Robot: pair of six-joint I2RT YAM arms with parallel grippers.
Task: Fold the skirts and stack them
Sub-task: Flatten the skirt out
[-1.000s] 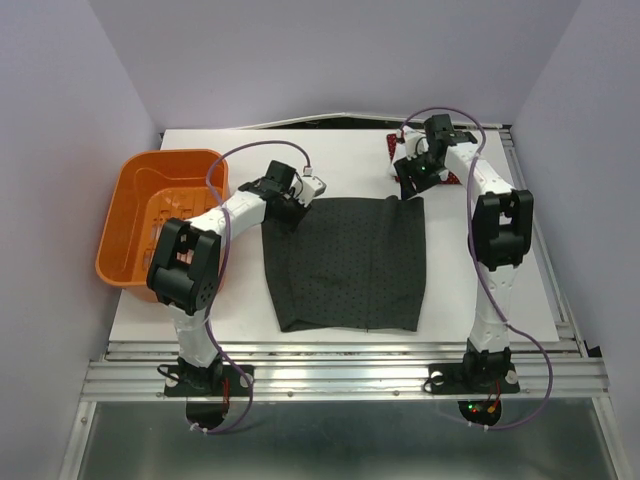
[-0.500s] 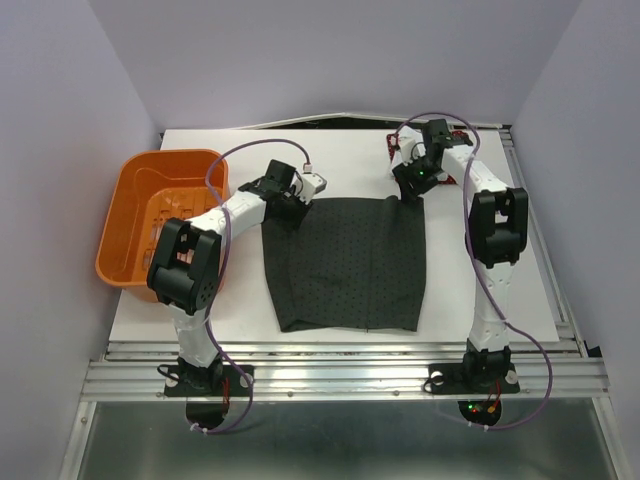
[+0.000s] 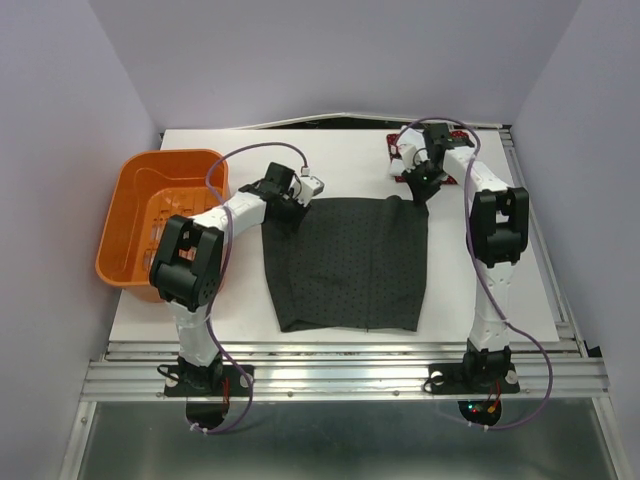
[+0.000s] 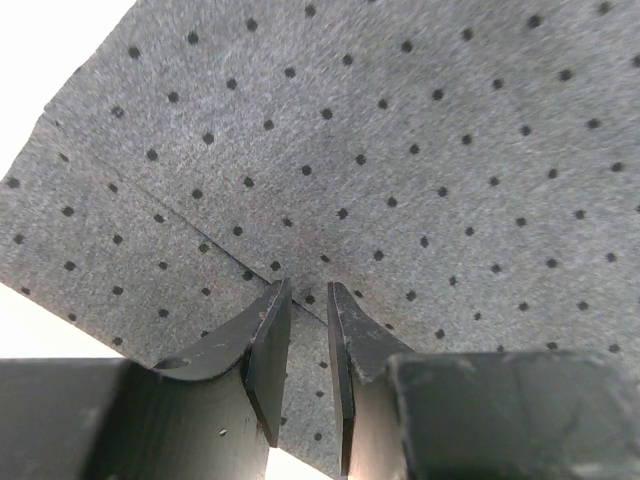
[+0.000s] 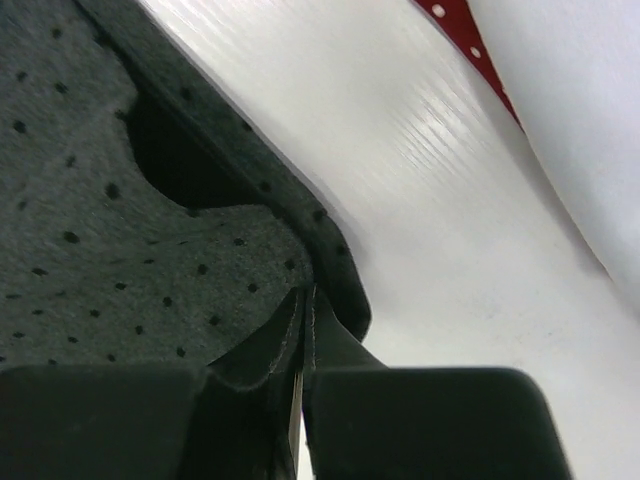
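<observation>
The dark grey dotted skirt (image 3: 350, 265) lies spread flat mid-table. My left gripper (image 3: 297, 203) sits at its far left corner, jaws narrowly apart with the grey cloth (image 4: 400, 130) between them at the tips (image 4: 308, 288). At the far right corner my right gripper (image 3: 420, 192) is shut, and the skirt's hem (image 5: 100, 250) curls round its tips (image 5: 305, 292). The red skirt (image 3: 393, 150) with white dots lies at the back right, mostly behind the right arm. In the right wrist view the white skirt (image 5: 580, 100) overlaps its red edge (image 5: 450, 30).
An orange basket (image 3: 170, 155) stands at the table's left edge beside the left arm. White table (image 3: 500, 290) shows to the right of the grey skirt and in front of it. Purple cables loop over both arms.
The right gripper dropped onto the grey skirt's far right corner and shut on it. The left arm has barely moved.
</observation>
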